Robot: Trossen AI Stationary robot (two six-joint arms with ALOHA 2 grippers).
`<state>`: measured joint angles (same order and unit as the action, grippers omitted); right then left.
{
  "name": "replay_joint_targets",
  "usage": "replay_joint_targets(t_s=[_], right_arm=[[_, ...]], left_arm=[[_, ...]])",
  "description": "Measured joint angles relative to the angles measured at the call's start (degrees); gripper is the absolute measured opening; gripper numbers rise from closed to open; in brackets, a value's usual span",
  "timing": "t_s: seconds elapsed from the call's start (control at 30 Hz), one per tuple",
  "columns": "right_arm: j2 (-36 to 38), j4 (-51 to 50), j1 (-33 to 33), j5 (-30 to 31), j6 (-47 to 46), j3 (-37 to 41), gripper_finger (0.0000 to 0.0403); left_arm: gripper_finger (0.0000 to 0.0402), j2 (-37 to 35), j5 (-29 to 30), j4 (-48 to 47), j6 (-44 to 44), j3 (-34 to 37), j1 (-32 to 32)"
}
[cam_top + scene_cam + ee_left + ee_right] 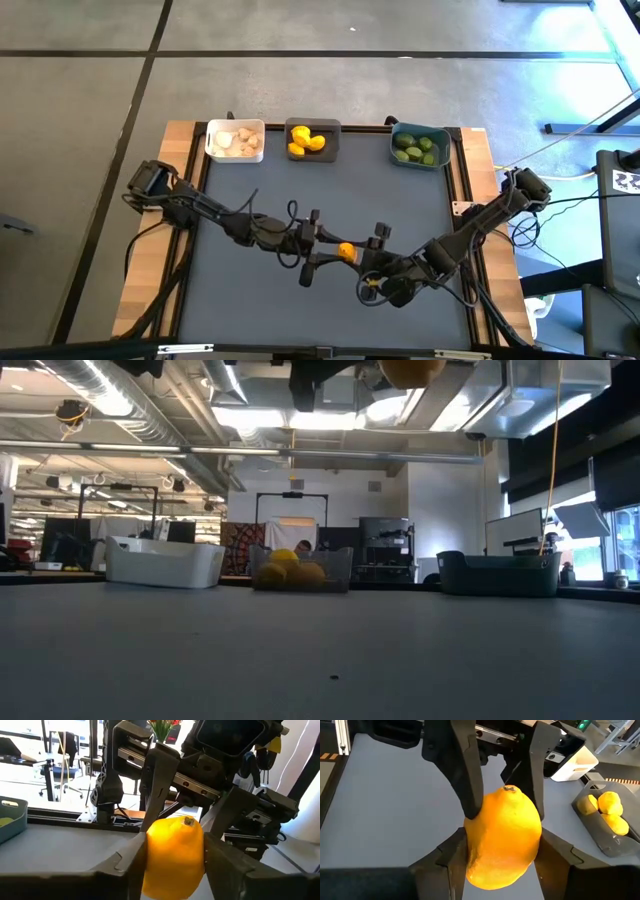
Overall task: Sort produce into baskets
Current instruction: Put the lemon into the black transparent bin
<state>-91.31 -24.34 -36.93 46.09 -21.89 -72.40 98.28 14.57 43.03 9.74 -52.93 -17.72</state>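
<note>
both grippers are meeting above the middle of the table (220, 290), the left gripper (312, 247) and the right gripper (372, 250) each pressing part-open jaws against the same lemon (345, 251), which is hanging in the air between them. the dark grey basket (331, 128) of lemons is sitting well apart at the far edge, between the white basket (211, 133) and the teal basket (444, 134). if either is letting go before the other is gripping firmly, the smooth fruit is likely dropping and rolling; if both are pulling, it is likely twisting out sideways.

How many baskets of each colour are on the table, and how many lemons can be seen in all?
white basket: 1
dark grey basket: 1
teal basket: 1
lemons in the dark grey basket: 3
held lemon, gripped by left pincer and right pincer: 1
Total: 3 baskets, 4 lemons, 7 things.
</note>
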Motion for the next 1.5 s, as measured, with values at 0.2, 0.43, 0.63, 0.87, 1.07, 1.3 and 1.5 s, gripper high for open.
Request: replay_joint_targets(t_s=[0.2,0.43,0.63,0.87,1.07,1.3,1.5], right_arm=[[0.00,-0.08,1.02,-0.62,-0.35,0.04,0.0203],[0.53,-3.84,1.15,-2.86,-1.23,-0.02,0.0296],[3.24,-16.69,0.46,-12.39,-14.87,-0.13,0.0323],[1.99,-31.82,-1.73,-14.87,-33.16,-0.13,0.0318],[-1.06,-37.99,-2.05,-15.27,-40.87,-0.11,0.0303],[-3.90,-38.75,-2.05,-15.29,-41.35,-0.09,0.0288],[-4.72,-38.28,-2.05,-15.16,-41.33,-0.09,0.0285]], left_arm=[[0.0157,0.00,0.06,-0.27,-0.68,0.00,0.02],[0.0159,0.00,0.97,-1.57,-1.29,0.00,0.31],[0.0164,-1.33,4.23,-7.94,-1.51,0.00,1.39],[0.0165,-4.20,7.99,-17.18,-0.70,0.02,5.66],[0.0166,-4.26,9.33,-21.29,-0.38,0.00,13.27],[0.0166,-4.17,9.35,-25.02,0.99,0.02,23.69],[0.0166,-4.17,9.35,-25.72,-1.75,0.02,31.45]])
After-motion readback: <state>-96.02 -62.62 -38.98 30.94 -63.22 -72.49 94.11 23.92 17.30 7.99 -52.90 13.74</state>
